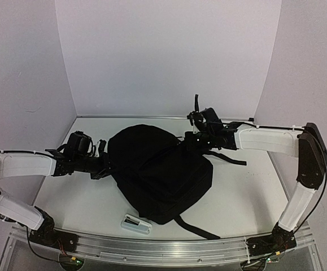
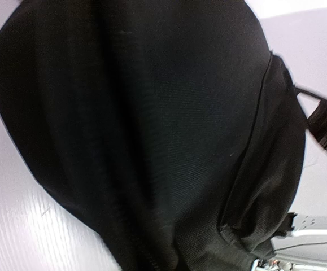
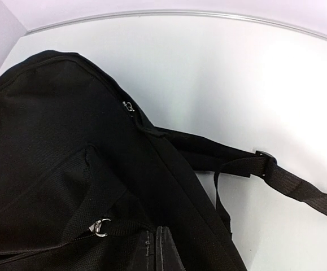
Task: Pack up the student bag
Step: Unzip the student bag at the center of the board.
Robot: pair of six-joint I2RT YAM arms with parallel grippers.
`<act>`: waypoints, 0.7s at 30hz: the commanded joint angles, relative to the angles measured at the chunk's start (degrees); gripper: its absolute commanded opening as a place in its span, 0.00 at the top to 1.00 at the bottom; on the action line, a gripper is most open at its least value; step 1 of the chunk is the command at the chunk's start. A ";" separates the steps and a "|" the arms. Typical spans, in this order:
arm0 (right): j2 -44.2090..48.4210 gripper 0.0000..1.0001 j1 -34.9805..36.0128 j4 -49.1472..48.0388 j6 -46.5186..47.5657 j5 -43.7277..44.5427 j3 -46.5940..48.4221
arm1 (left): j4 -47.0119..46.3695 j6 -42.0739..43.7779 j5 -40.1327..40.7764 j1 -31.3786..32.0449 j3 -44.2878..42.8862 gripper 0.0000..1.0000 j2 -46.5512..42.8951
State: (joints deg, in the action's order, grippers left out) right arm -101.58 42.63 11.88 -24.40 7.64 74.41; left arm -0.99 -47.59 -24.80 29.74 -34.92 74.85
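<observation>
Bright even light, left wrist blurred

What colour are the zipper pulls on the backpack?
Silver; the zipper pulls show best in the right wrist view.

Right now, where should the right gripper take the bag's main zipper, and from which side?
Pinch the small metal pull on the upper seam of the bag, probably the main zip. It sits at the bag's edge next to bare table, so come in from that side, jaws across the tab. The lower pull seems to belong to a front pocket.
</observation>
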 commanded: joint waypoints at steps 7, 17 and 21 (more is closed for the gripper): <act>10.96 0.30 -3.70 1.88 -1.33 -8.65 -1.57 | 18.17 10.28 8.85 3.89 -10.69 0.37 -3.64; 23.15 0.10 -3.66 8.07 -13.12 -7.73 -14.64 | 24.28 23.13 8.33 9.50 -28.03 0.20 4.92; 26.98 0.06 -3.69 7.99 -17.01 -10.00 -20.86 | 26.92 27.19 9.17 14.49 -37.16 0.18 14.79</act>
State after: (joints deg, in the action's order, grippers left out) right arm -78.22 38.70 18.24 -36.01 -1.19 57.47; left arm 23.70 -26.74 -15.44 40.40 -64.93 82.72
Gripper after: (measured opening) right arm 0.937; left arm 0.806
